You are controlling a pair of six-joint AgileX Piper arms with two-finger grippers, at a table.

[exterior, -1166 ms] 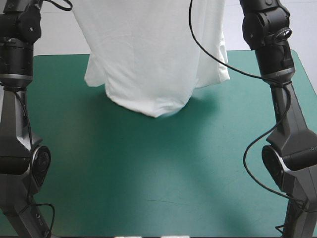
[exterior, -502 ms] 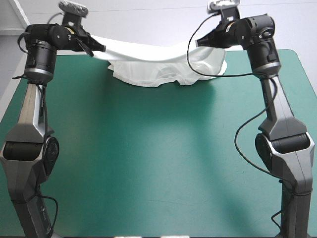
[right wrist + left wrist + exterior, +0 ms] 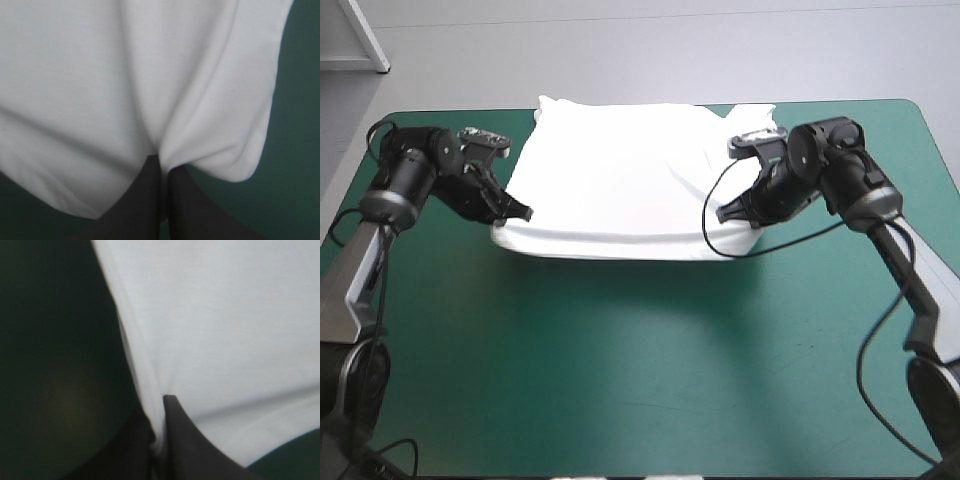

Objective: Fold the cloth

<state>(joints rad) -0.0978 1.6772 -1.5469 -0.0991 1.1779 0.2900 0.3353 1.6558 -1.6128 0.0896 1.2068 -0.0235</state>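
Pinching the T-shirt (image 3: pixel 620 170) at its near-left corner, the left gripper (image 3: pixel 520 212) is clamped on the fabric; the right gripper (image 3: pixel 728 212) clamps the near-right corner. Earlier hanging spread out between raised arms, it now lies spread over the far half of the teal-green cover (image 3: pixel 640 350).

t-shirt (image 3: pixel 620 170): white cloth, matt, fine soft knit; smooth across the middle, soft creases where it's pinched, near edge looks rolled & thicker. table cover (image 3: pixel 620 350): teal-green, matt, smooth, w/ a dull sheen in patches & a faint scuff line nr the front edge. left gripper (image 3: pixel 520 213) & right gripper (image 3: pixel 728 212): black fingers (image 3: pixel 145 200), smooth, matt, prob. plastic or rubber. arm links (image 3: pixel 360 270): grey, satin finish.
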